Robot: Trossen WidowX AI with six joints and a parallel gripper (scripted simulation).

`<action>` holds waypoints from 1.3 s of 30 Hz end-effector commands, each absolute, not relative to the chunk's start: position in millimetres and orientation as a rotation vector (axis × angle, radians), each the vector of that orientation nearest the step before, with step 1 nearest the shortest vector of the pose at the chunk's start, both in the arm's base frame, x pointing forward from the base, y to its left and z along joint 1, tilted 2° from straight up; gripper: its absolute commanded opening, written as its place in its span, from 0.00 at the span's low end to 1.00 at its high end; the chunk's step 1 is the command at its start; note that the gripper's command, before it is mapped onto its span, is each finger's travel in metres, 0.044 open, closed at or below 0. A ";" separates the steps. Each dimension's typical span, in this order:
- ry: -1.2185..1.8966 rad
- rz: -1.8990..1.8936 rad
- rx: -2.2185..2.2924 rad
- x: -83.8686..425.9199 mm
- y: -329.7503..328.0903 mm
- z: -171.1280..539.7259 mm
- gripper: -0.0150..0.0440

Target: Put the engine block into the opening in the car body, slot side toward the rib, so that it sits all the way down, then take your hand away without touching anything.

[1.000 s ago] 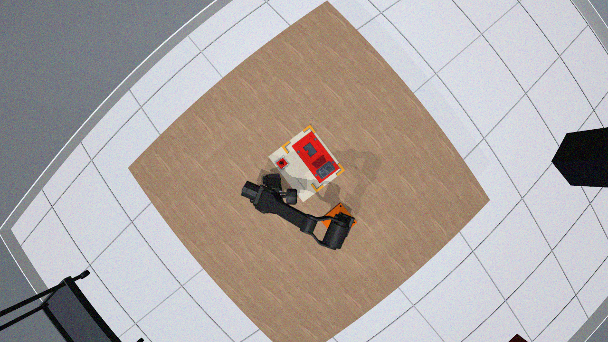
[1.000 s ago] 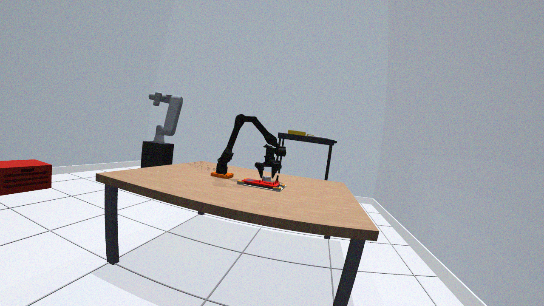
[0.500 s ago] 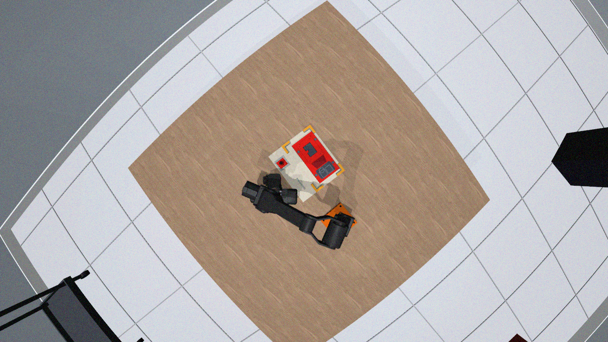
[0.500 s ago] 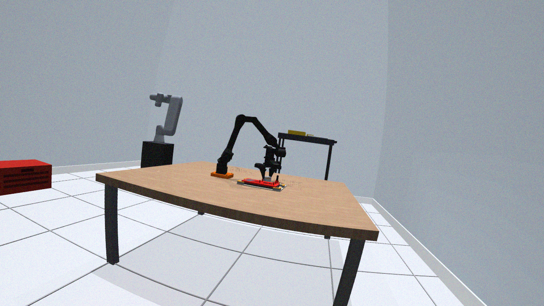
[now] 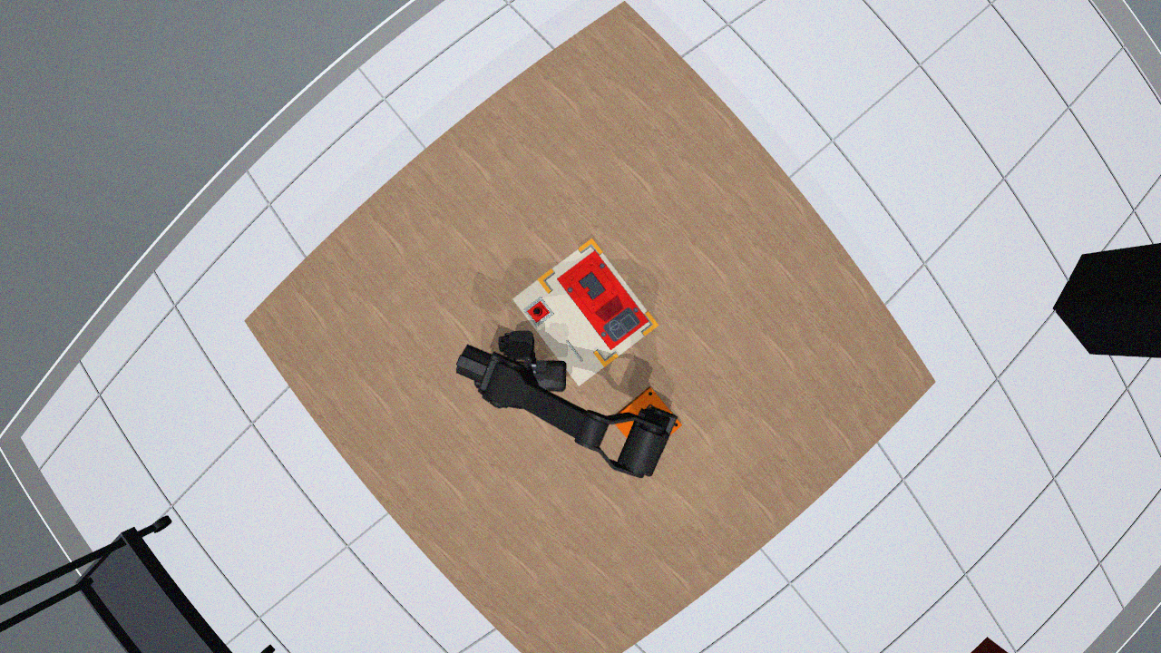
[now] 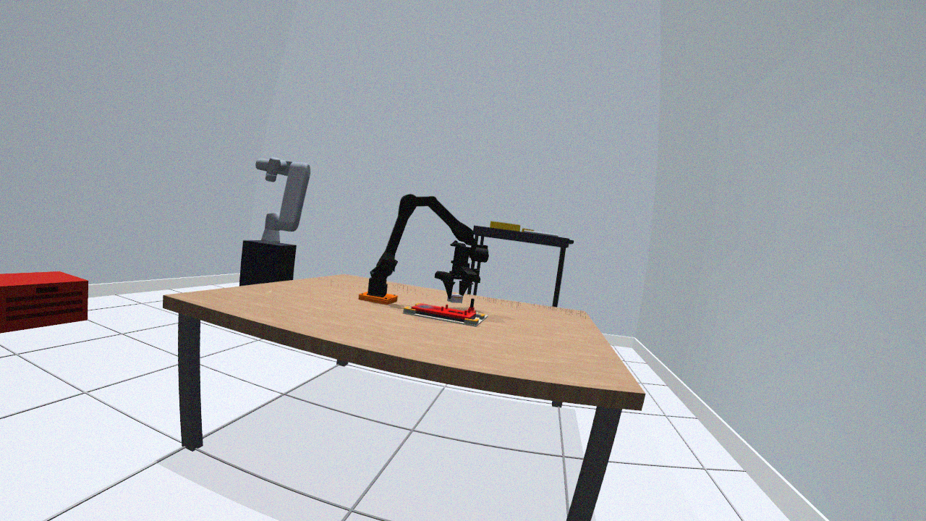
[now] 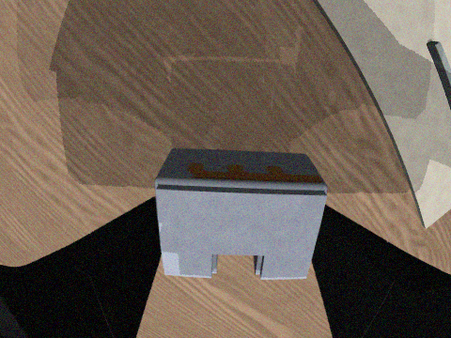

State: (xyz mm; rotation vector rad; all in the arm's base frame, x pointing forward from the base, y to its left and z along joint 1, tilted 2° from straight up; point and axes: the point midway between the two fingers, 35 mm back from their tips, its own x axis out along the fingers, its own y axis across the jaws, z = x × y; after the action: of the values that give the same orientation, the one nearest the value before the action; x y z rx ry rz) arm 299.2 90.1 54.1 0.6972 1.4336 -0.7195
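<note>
My gripper (image 5: 531, 364) (image 6: 456, 295) (image 7: 239, 212) is shut on the grey engine block (image 6: 456, 299) (image 7: 240, 225), one black finger at each end. The block hangs a little above the table, beside the plate; its slot faces the bottom of the wrist view. Brown marks show on its dark far side. In the top view the arm hides the block. The red car body (image 5: 579, 276) (image 6: 466, 314) lies flat on the pale plate. Its dark notched opening (image 5: 591, 280) is toward the upper end in the top view. The rib is too small to tell clearly.
The pale plate (image 5: 580, 375) (image 7: 434, 207) has yellow corner brackets, a thin grey bar (image 5: 574, 350) (image 7: 440, 58) near my gripper, and a small red square with an upright black peg (image 5: 537, 310) (image 6: 472, 303). The arm's orange base (image 5: 649, 396) (image 6: 377, 298) stands on the wooden table (image 5: 487, 202) (image 6: 291, 310).
</note>
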 end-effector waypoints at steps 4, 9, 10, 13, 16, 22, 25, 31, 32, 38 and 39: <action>1.419 -0.715 0.703 300.8 90.3 79.8 0.25; 1.419 -0.715 0.703 299.8 90.2 95.5 0.25; 1.419 -0.715 0.703 299.5 90.2 98.7 0.25; 1.419 -0.715 0.703 298.3 90.0 108.2 0.25; 1.419 -0.715 0.703 296.8 89.6 117.7 0.25; 1.419 -0.715 0.703 292.8 88.6 136.8 0.25; 1.419 -0.715 0.703 290.4 87.9 146.3 0.25; 1.420 -0.715 0.703 288.2 87.6 152.0 0.25; 1.420 -0.715 0.703 288.5 87.7 148.9 0.25; 1.416 -0.717 0.701 289.1 88.5 137.6 0.25; 1.407 -0.719 0.697 288.8 88.9 138.6 0.25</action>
State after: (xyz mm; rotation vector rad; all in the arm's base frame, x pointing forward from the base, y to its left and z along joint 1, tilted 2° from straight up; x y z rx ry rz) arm 288.2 88.5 138.7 0.6984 1.4252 -0.7159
